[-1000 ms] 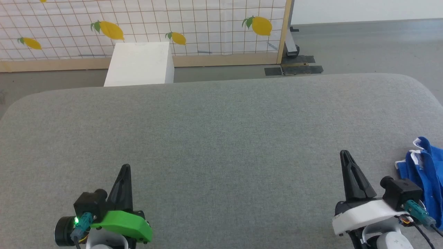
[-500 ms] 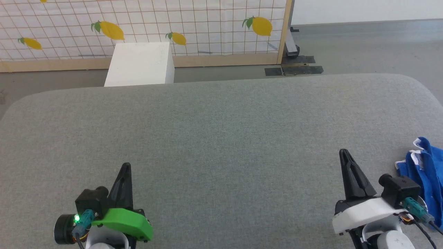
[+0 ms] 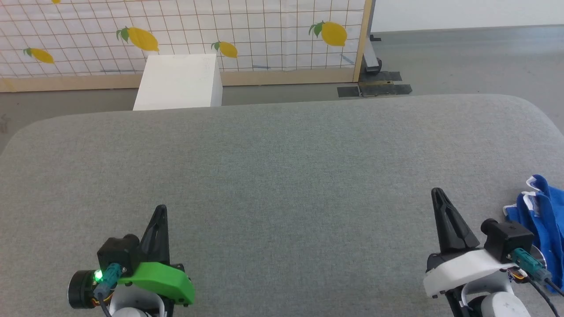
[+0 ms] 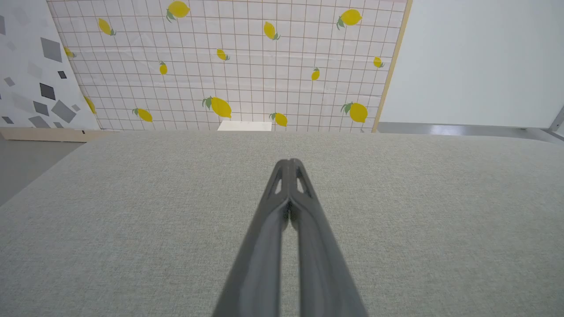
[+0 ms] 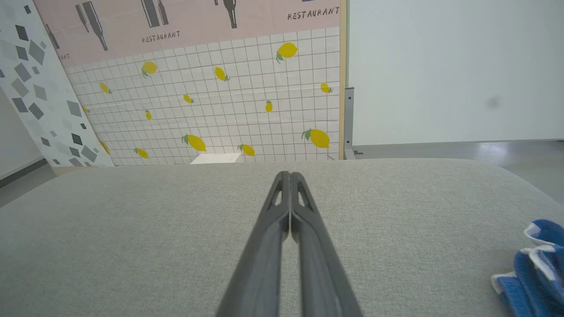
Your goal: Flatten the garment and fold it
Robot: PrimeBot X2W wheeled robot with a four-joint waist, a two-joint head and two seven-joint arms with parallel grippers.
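Reaching came first: crumpled bright blue soft garment (image 3: 545, 211) lay just beside your right gripper (image 3: 437, 196) on grey fabric table (image 3: 282, 167). It and left gripper (image 3: 160, 211) sat closed, empty; right needed opening.

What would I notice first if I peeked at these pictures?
Probably the bright blue shorts, bunched up at the right edge of the grey table. Next come the yellow lemons on the screen behind it. Then the pointy black left gripper and right gripper, both shut, near the front.
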